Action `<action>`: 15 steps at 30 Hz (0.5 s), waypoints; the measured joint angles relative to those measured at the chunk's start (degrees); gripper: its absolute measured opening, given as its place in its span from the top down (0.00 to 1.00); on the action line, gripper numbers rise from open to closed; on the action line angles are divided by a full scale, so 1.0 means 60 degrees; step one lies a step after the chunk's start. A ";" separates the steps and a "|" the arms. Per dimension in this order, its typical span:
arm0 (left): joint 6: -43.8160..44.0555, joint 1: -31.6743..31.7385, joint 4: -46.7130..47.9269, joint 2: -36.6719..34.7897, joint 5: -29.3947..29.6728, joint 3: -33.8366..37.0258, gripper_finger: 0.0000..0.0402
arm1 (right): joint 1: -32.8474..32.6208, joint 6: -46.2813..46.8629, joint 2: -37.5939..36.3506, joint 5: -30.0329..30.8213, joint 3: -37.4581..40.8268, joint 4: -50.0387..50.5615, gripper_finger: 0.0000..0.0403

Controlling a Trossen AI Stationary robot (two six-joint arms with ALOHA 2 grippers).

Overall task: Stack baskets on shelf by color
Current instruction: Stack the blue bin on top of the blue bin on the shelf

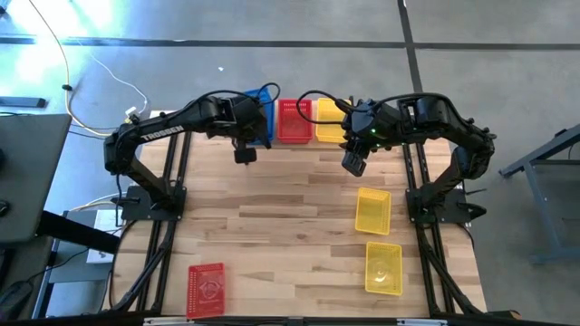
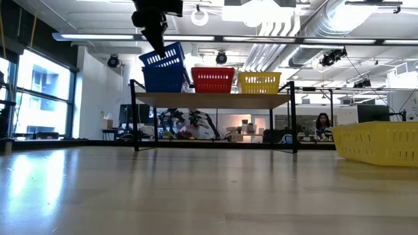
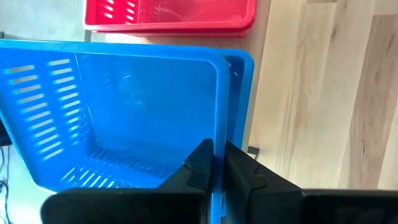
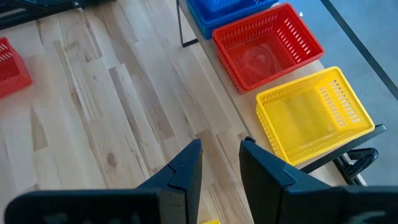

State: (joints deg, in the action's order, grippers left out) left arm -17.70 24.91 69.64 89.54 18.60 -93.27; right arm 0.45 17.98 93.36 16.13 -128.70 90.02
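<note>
Left gripper (image 3: 216,163) pinched on the rim of a tilted blue basket (image 3: 124,118) over the blue stack on the shelf (image 2: 212,100), red basket (image 3: 168,15) just beyond, right gripper (image 4: 221,163) apart, fingers parted, empty, above bare tabletop (image 4: 112,118).

Left arm reaching to the tabletop's far edge, left gripper (image 3: 216,163) with fingers pinched nearly together on a blue basket (image 3: 124,118) wall; right arm folded near the far right corner, right gripper (image 4: 221,165) angled down, fingers parted and empty.
</note>
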 joint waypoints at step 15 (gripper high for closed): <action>-0.0076 0.0004 -0.0012 -0.0004 0.0237 0.0000 0.82 | 0.0000 -0.0001 0.0000 0.0003 0.0000 0.0000 0.77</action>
State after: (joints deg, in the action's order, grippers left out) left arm -18.16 24.93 69.57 89.52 20.02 -93.27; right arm 0.45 17.97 93.36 16.14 -128.70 90.02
